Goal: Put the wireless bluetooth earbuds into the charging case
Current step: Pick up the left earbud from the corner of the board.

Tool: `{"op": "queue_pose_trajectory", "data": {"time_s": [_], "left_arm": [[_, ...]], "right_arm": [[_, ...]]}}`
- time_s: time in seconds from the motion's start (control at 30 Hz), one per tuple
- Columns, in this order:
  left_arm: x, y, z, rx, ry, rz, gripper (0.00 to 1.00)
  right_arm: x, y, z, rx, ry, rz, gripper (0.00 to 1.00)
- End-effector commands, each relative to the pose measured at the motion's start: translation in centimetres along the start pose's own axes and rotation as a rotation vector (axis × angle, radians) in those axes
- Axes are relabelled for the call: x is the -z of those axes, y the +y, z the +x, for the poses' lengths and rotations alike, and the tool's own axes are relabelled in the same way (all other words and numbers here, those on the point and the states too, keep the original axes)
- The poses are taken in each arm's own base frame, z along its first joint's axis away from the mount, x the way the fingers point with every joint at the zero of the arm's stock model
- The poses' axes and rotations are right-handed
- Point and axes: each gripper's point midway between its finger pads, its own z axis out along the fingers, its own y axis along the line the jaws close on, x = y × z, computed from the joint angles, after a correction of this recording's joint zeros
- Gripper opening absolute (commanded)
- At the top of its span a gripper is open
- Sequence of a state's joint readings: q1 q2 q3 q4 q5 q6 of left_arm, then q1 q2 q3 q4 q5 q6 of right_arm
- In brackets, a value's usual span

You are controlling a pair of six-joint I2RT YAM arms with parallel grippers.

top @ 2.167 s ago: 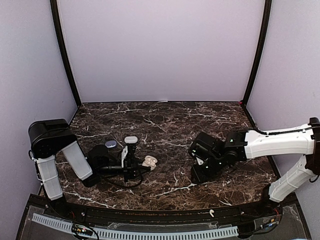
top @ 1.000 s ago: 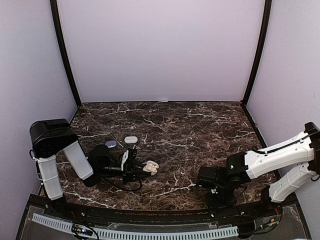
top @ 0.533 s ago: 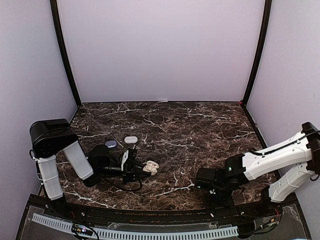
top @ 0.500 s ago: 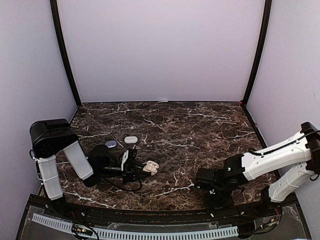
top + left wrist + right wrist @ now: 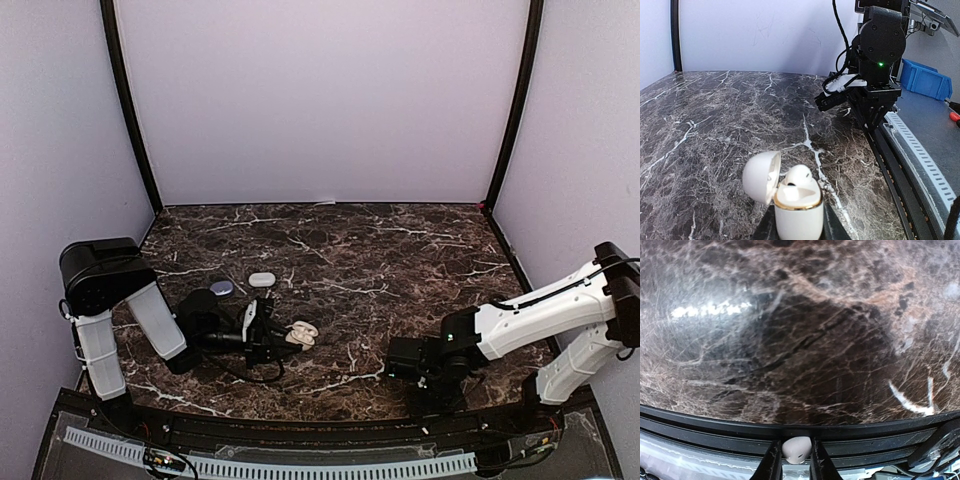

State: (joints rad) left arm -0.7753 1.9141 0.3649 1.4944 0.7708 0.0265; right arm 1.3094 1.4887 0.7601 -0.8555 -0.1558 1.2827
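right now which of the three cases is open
The cream gold-rimmed case held in the left gripper: its lid is flipped back. The white case and the lavender case beyond it lie shut.

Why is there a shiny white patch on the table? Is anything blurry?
Right wrist view: glare bounces off the polished table, and the far marble looks soft, the white earbud sharper. Left wrist view: the open case is crisp. Top view: evenly lit.

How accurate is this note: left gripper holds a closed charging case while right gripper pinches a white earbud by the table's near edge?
Wrong on one point: the charging case in the left gripper stands open, not closed, as the left wrist view shows. The rest holds.
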Motion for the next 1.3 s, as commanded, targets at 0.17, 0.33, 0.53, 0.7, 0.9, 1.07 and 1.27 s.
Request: {"op": "queue_pose_trajectory", "data": {"time_s": [0.17,0.33,0.53,0.7,0.9,1.07,1.27], "left_arm": [[0.1,-0.6,-0.7,-0.027,-0.026,0.021,0.1],[0.1,-0.5,-0.8,-0.03,-0.027,0.015,0.1],[0.2,-0.3,-0.8,-0.027,-0.026,0.005,0.1],[0.4,-0.2,-0.3,-0.01,-0.016,-0.013,0.1],[0.2,0.4,0.2,0.014,-0.019,-0.039,0.1],[-0.4,1.1,0.9,0.038,-0.008,-0.049,0.1],[-1.4,1.2,2.1,0.055,0.012,-0.044,0.1]], "right_arm": [[1.6,1.7,-1.0,0.046,-0.067,-0.023,0.15],[3.6,3.7,-2.2,0.103,-0.135,-0.071,0.15],[4.7,7.1,-5.1,0.197,-0.227,-0.101,0.15],[4.5,9.4,-7.5,0.248,-0.27,-0.148,0.15],[5.0,11.1,-9.9,0.279,-0.334,-0.229,0.15],[5.0,11.4,-11.0,0.282,-0.368,-0.293,0.15],[5.7,11.8,-12.0,0.306,-0.419,-0.335,0.15]]}}
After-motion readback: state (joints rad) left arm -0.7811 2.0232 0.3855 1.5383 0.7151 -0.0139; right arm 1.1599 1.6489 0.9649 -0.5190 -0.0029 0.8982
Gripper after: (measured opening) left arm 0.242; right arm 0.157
